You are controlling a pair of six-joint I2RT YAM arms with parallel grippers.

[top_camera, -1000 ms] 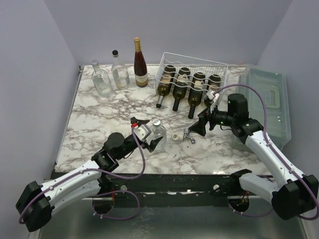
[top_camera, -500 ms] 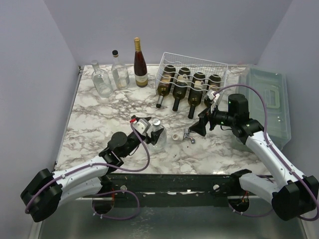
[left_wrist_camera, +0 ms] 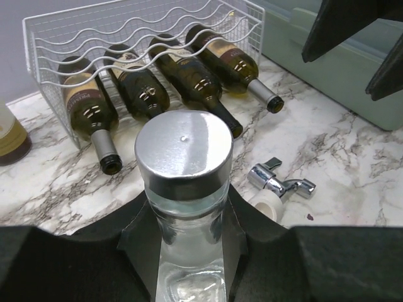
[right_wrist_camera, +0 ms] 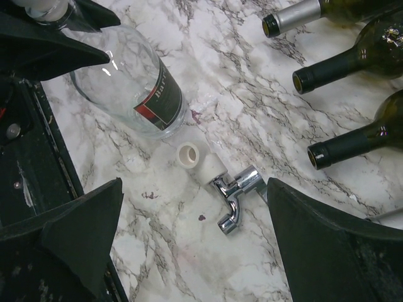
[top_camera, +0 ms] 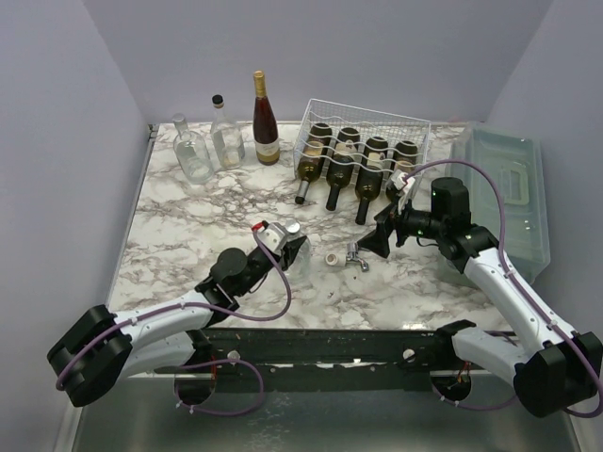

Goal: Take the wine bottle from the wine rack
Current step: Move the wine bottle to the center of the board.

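Four wine bottles [top_camera: 341, 168] lie on their sides in the white wine rack [top_camera: 372, 115], at the far side of the table and a bit to the right. They lie side by side, one in each wavy bed. Their fat ends point to the far wall. Their thin necks stick out of the rack and point to the near side, leaning a little to the left. So a bottle has to slide out neck first, toward the arms.

The right-hand wine bottle [left_wrist_camera: 231, 60] has a silver neck, and it is the one closest to the right gripper [top_camera: 377, 235]. That gripper hangs just near of the rack's right front corner, with the necks just on its far side. Its two fingers are spread wide and hold nothing. Below it on the table lie a small shiny tap [right_wrist_camera: 232, 192] and a white ring [right_wrist_camera: 188, 155].

The left gripper [top_camera: 287, 247] is in the middle of the table, well apart from the rack. It is squeezed around the neck of a clear glass bottle [left_wrist_camera: 183, 157] with a silver cap, which stands upright.

The right arm is much nearer to the rack and its hand is free, so it looks like the one for the job. It would need to reach a little farther and close across a neck, then pull toward the near edge.
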